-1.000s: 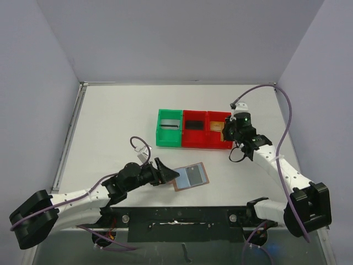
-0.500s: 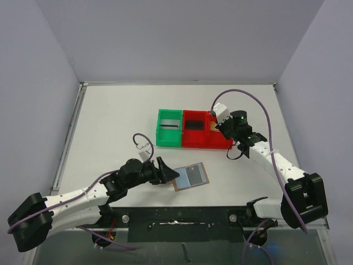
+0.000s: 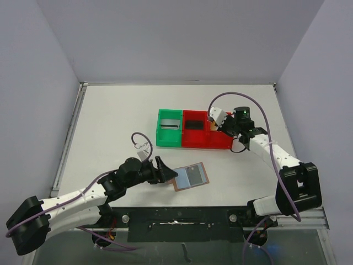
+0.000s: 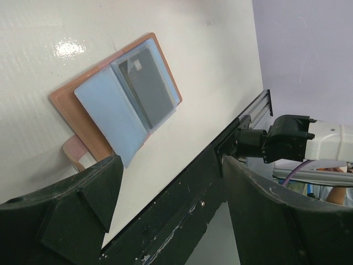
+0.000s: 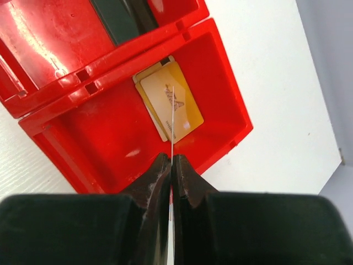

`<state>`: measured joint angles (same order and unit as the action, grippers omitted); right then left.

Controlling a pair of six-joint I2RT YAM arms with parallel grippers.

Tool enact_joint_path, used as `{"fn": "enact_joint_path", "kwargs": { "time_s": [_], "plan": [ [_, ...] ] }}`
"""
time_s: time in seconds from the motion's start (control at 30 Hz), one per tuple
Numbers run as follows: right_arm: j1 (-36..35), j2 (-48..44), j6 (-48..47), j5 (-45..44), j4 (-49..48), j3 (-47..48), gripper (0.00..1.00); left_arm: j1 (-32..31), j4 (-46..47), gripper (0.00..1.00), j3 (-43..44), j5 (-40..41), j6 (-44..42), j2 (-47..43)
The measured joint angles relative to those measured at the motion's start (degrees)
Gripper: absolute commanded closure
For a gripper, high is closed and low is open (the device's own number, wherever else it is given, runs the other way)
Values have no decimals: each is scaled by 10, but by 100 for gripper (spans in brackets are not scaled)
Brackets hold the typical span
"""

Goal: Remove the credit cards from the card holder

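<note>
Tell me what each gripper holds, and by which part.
The right gripper pinches a thin card, seen edge-on, by its near end, over a red bin. The left gripper stands open, holding nothing.

We see a white table (image 3: 121,121) enclosed by pale lilac walls (image 3: 182,38). Three open plastic bins stand touching in a row: a green bin (image 3: 169,142), a middle red bin (image 3: 194,142) and a right red bin (image 3: 218,143). A black rail (image 3: 182,216) runs along the near edge.
</note>
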<state>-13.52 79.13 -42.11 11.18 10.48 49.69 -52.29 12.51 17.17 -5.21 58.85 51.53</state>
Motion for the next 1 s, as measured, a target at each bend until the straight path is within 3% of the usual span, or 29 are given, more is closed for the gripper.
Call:
{"fn": "enact_joint_path", "kwargs": {
  "time_s": [1.0],
  "plan": [
    [27,171,-178,65,20,118,100,18,-45,29,23,1,0,-35]
  ]
}}
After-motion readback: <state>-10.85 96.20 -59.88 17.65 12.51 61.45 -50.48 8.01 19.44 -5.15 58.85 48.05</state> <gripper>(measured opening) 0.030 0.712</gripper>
